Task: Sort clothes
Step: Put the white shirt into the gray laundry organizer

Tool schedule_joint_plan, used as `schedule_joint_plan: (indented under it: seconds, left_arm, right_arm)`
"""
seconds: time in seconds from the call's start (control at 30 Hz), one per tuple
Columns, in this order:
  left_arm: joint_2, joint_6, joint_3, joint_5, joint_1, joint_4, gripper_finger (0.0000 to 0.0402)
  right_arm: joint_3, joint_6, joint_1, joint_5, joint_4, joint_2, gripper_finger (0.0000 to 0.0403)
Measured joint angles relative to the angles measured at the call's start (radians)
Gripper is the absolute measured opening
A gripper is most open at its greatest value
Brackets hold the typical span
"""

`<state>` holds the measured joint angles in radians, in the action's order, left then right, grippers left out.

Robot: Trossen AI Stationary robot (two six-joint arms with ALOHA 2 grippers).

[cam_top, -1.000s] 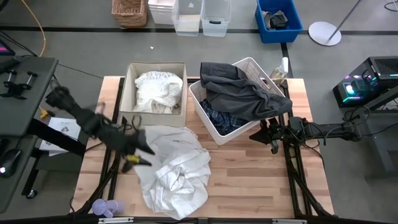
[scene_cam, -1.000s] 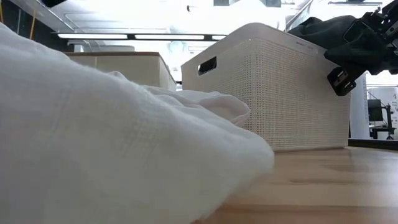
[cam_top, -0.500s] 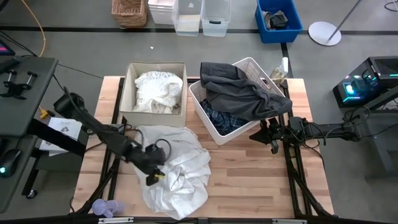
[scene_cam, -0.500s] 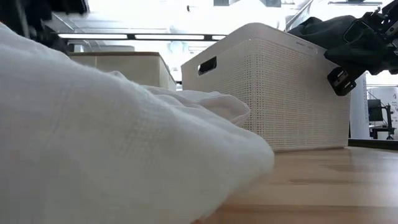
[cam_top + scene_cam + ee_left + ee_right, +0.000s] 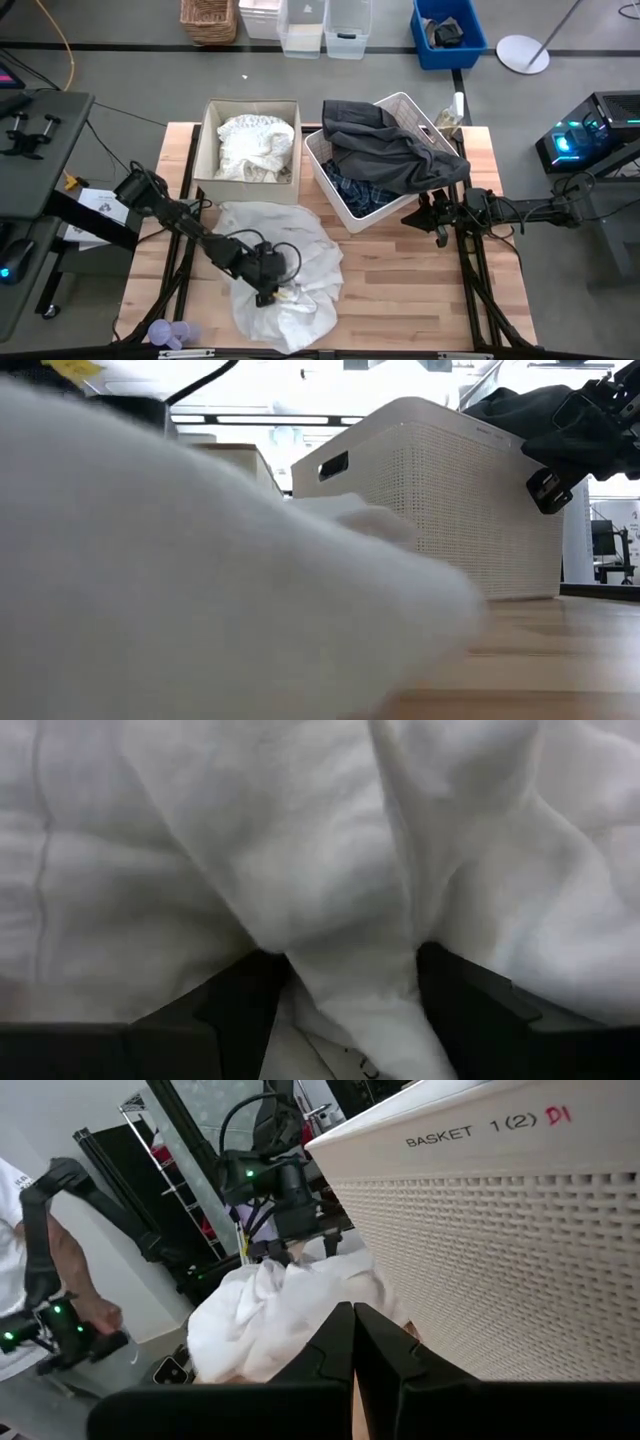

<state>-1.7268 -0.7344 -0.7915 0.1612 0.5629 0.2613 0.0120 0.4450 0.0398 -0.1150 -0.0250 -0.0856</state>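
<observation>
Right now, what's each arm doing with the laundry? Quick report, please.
Left tool down on the white garment, fingers open astride a fold. Right tool shut, idle beside the white basket. Nothing in the way.

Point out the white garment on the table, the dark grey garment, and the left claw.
White garment (image 5: pixel 300 250), high view, on its rumpled middle.
Dark grey garment (image 5: pixel 395 155), high view, on the part draped over the basket.
Left claw (image 5: pixel 275 292), high view, at its tips, down on the white garment.
</observation>
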Motion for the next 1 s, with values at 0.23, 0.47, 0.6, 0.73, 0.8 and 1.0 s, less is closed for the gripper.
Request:
schedule_joint_plan:
  seconds: [0.23,0.47,0.6,0.73,0.8,1.0]
  left_arm:
    - [-0.047,0.141,-0.005,-0.037,0.006,-0.022,0.0052]
    - [0.061,0.218,-0.087,-0.119,0.002,0.041,0.0028]
    - [0.302,0.343,-0.202,-0.037,-0.056,0.029,0.0026]
    - [0.518,0.497,-0.326,0.093,-0.139,0.066,0.0025]
    - [0.619,0.610,-0.417,0.200,-0.199,0.066,0.0024]
    - [0.788,0.954,-0.642,0.544,-0.404,0.165,0.0024]
  right_arm:
    - [0.000,0.000,0.000,0.000,0.000,0.000,0.0000]
    - [0.000,0.000,0.000,0.000,0.000,0.000,0.0000]
    - [0.000,0.000,0.000,0.000,0.000,0.000,0.0000]
    - [0.000,0.000,0.000,0.000,0.000,0.000,0.0000]
    - [0.000,0.000,0.000,0.000,0.000,0.002,0.0000]
    - [0.000,0.000,0.000,0.000,0.000,0.000,0.0000]
